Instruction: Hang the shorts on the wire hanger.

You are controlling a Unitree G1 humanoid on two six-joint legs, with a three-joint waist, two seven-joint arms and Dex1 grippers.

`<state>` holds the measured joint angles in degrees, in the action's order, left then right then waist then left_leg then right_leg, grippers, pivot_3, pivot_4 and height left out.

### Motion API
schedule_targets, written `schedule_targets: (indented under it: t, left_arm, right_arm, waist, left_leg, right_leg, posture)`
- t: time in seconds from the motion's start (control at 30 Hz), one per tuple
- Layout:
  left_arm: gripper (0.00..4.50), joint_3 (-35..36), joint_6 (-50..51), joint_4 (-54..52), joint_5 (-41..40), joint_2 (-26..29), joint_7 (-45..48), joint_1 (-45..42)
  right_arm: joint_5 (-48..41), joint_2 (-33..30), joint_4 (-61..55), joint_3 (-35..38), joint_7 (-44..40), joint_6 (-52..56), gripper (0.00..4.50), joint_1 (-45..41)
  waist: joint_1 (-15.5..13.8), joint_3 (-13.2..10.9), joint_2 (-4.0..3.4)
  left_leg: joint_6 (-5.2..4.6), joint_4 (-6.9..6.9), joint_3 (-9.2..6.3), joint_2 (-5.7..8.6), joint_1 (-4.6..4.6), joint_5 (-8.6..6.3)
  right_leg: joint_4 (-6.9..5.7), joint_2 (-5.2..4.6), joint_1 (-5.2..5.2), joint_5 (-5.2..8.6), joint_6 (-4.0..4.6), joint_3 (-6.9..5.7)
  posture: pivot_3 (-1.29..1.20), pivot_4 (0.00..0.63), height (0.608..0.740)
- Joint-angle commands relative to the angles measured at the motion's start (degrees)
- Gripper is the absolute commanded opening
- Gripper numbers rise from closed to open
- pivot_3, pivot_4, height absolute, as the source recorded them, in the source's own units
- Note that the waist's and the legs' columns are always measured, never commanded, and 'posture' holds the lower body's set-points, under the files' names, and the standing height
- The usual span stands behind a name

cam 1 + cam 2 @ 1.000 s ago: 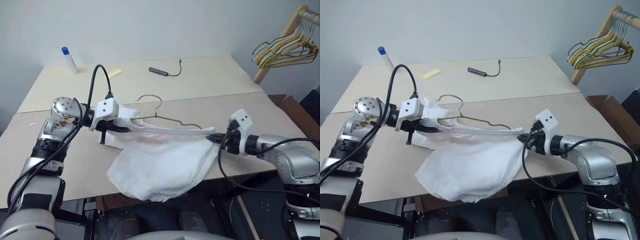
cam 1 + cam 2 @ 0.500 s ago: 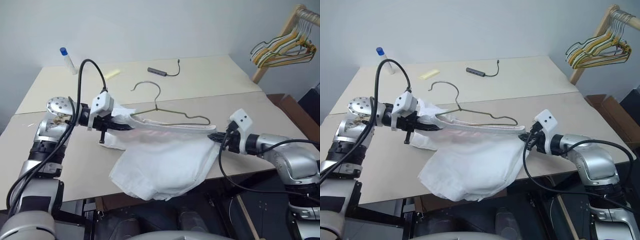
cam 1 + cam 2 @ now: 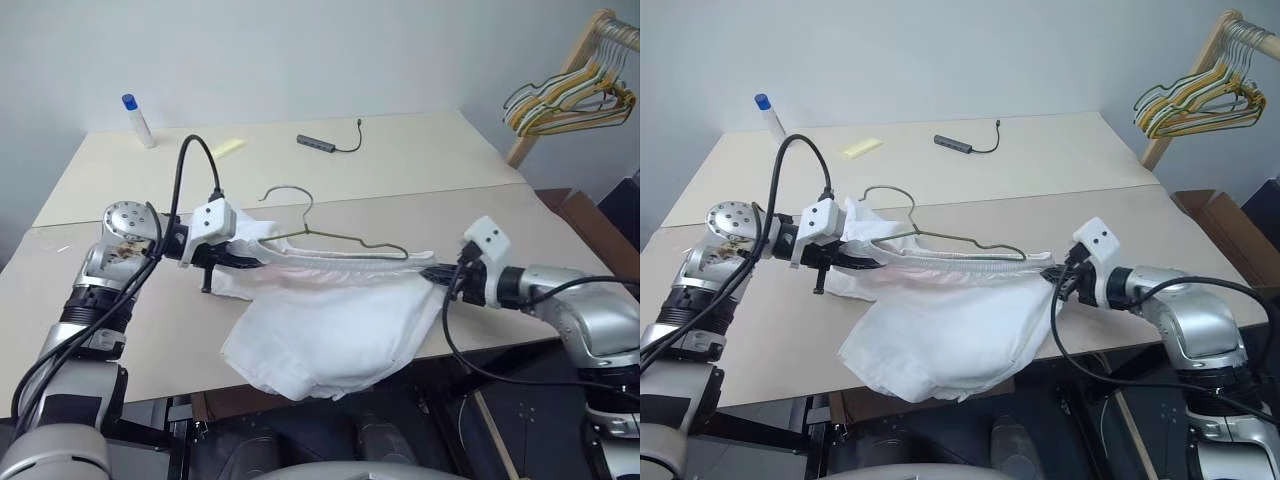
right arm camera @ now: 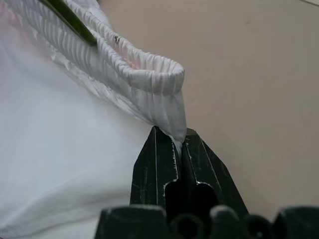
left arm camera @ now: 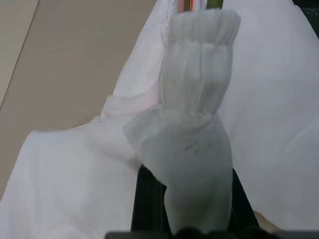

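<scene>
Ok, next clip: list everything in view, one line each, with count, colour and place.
shorts: one, white, stretched by the waistband between both end effectors, hanging over the table's near edge.
wire hanger: one, olive-brass, lower part inside the waistband, hook above.
table: one, beige.
bottle: one, white, blue cap, far left.
yellow piece: one, far side.
dark bar with cable: one, far side.
spare hangers: several, wooden rack, right.
left end effector: shut on waistband.
right end effector: shut on waistband.
</scene>
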<state>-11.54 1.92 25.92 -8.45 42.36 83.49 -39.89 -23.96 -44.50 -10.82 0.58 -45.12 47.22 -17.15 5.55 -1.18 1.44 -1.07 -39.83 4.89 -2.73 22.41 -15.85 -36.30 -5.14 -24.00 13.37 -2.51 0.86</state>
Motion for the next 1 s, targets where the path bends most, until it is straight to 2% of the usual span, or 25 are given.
schedule_targets:
  t: [0.03,0.47,1.0]
  left_arm:
    - [0.08,1.62,-0.32,2.19,1.26,1.76,-1.23,-0.13]
    - [0.08,4.37,2.29,0.08,-6.72,0.27,2.56,0.32]
    - [0.08,0.58,2.19,0.36,0.22,1.32,0.2,0.73]
  right_arm:
    - [0.68,-3.05,0.19,4.41,-0.08,-1.54,0.02,-0.55]
    - [1.01,-3.88,-0.28,3.49,-0.59,-3.16,0.02,0.77]
    - [0.41,-4.51,-1.29,5.06,-0.45,-3.73,0.02,1.76]
  waist:
    - [0.0,0.0,0.0]
    - [0.02,0.0,0.0]
    - [0.05,0.0,0.0]
  left_leg:
    - [0.0,0.0,0.0,0.0,0.0,0.0]
    - [0.0,0.0,0.0,0.0,0.0,0.0]
    - [0.0,0.0,0.0,0.0,0.0,0.0]
  right_leg:
    - [0.0,0.0,0.0,0.0,0.0,0.0]
    - [0.0,0.0,0.0,0.0,0.0,0.0]
    - [0.0,0.0,0.01,0.0,0.0,0.0]
  posture:
    - [-0.11,0.0,0.74]
    - [-0.11,0.0,0.74]
    - [-0.13,0.0,0.74]
